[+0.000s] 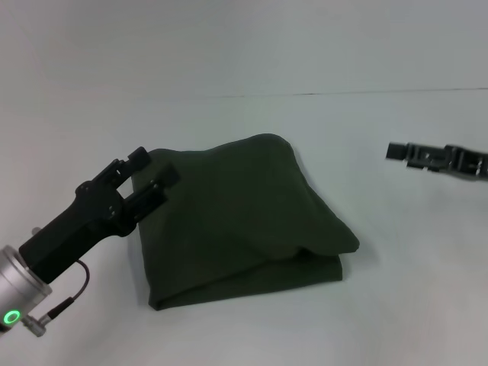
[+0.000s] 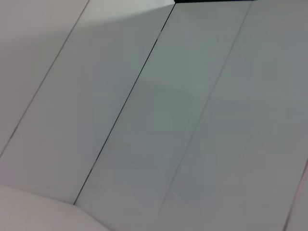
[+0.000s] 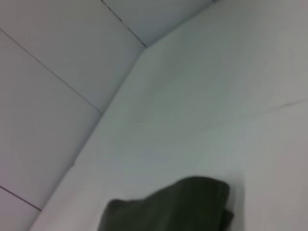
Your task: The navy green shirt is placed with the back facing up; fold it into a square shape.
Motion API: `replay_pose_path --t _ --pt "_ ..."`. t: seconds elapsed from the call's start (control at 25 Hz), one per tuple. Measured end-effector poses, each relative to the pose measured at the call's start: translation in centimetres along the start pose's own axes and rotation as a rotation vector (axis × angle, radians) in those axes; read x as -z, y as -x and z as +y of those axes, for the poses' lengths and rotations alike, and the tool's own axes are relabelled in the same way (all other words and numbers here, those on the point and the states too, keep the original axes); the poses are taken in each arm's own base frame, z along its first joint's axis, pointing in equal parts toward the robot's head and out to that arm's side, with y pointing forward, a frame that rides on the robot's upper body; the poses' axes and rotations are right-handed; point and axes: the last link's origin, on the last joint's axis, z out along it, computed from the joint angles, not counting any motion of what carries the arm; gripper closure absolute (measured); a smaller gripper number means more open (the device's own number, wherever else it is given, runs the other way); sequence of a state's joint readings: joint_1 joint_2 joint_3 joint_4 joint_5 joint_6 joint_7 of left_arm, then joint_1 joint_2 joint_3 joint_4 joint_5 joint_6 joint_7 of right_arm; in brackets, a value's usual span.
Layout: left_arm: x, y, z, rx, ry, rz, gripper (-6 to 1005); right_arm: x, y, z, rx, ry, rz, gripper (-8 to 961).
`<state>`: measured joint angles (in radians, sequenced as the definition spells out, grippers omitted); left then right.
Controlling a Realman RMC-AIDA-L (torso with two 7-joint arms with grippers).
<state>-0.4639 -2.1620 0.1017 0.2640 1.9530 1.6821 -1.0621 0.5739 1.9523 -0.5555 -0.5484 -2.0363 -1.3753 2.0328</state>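
Left tool point(image 1: 152, 177) hovers open near the folded navy green shirt's point(image 1: 244, 221) edge; no lettering shows.

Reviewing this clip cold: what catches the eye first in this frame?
The navy green shirt, already folded into a thick bundle, sits mid-table. On the robot's left, the left gripper hovers open near the shirt's upper corner. The right gripper hangs apart on the right side, touching nothing.
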Motion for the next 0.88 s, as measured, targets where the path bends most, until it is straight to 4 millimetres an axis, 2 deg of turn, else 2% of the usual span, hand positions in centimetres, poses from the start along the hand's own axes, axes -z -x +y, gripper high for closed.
replay_pose_path --t 0.24,0.56,0.88 --pt "0.5 -0.5 -0.9 -0.065 -0.024 -0.039 209 -2.6 -1.8 -0.3 -0.024 -0.046 0.096 72" --pt "1.5 -0.3 -1.6 -0.134 -0.058 -0.098 209 -6.6 -3.3 0.8 -0.005 -0.081 0.194 89" --pt "1.7 -0.2 -1.8 -0.134 -0.077 -0.096 210 -8.3 -3.4 1.9 0.007 -0.070 0.222 106"
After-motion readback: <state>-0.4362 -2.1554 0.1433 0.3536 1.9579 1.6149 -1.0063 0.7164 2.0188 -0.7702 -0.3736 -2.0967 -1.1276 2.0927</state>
